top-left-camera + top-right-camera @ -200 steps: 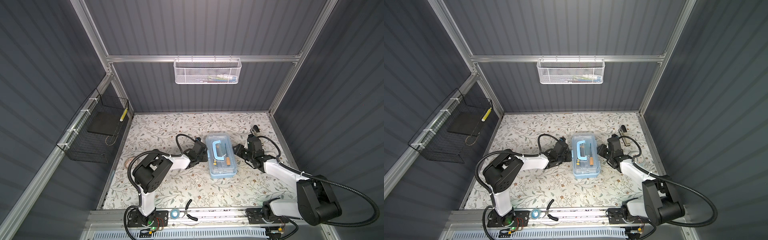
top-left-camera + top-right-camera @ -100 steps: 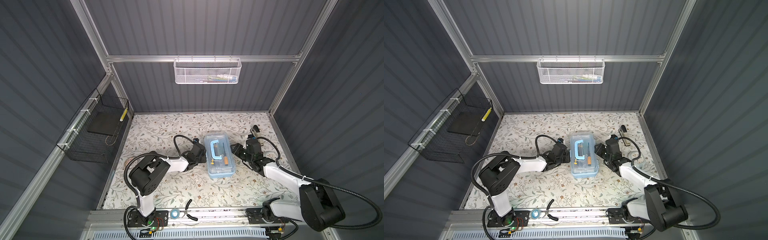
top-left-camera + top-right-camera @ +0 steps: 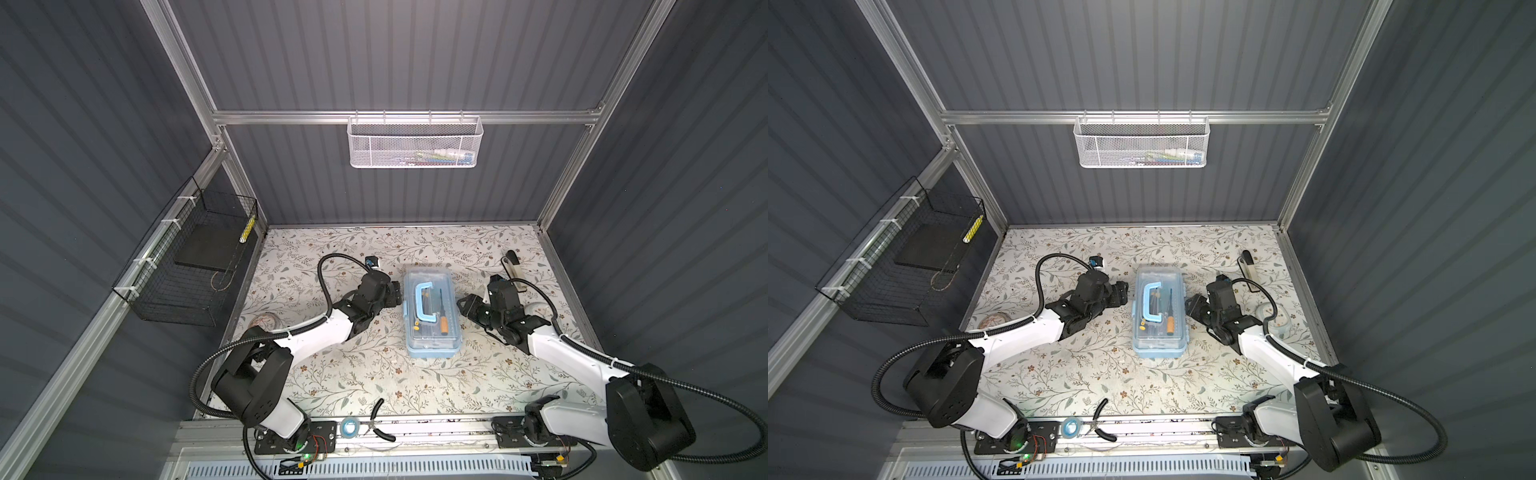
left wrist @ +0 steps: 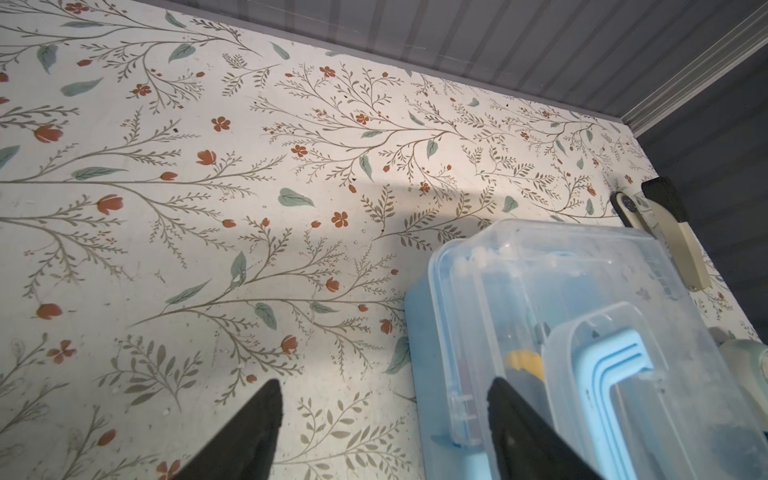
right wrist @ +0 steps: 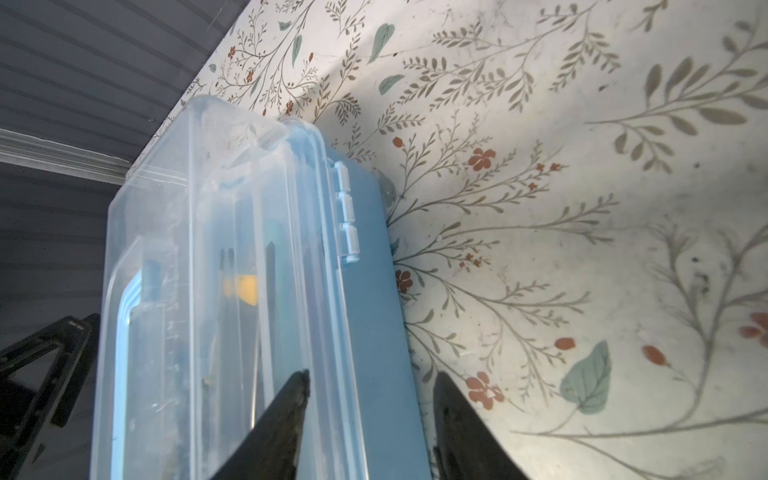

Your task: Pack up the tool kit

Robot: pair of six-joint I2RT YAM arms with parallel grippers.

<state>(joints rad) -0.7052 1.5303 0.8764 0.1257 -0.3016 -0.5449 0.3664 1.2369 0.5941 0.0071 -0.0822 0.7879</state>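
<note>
- The light-blue plastic tool box with a clear lid and blue carry handle point(image 3: 432, 345) sits mid-way across the floral-patterned table point(image 3: 332, 374), flat and with its lid down. An orange-handled screwdriver point(image 3: 443, 318) shows through the lid.
- The left gripper point(image 4: 382, 415) is raised beside the box's long side. Its jaws are spread wide clear of the box's edge and hold nothing.
- The right gripper point(image 5: 370, 399) is at the opposite long side, by the clear hinge. Its jaws are apart around the rim, and a sliver of table shows beside the outer finger point(image 5: 457, 419), so it does not seem to pinch.
- Judged step: closing is done and both claws are letting go of the box.
- Black-handled pliers point(image 3: 380, 419) lie outside, near the front rail, so packing may be unfinished.
- Next move calls for drawing each gripper straight outward, clear of the rim, without nudging the box or lifting the lid.
</note>
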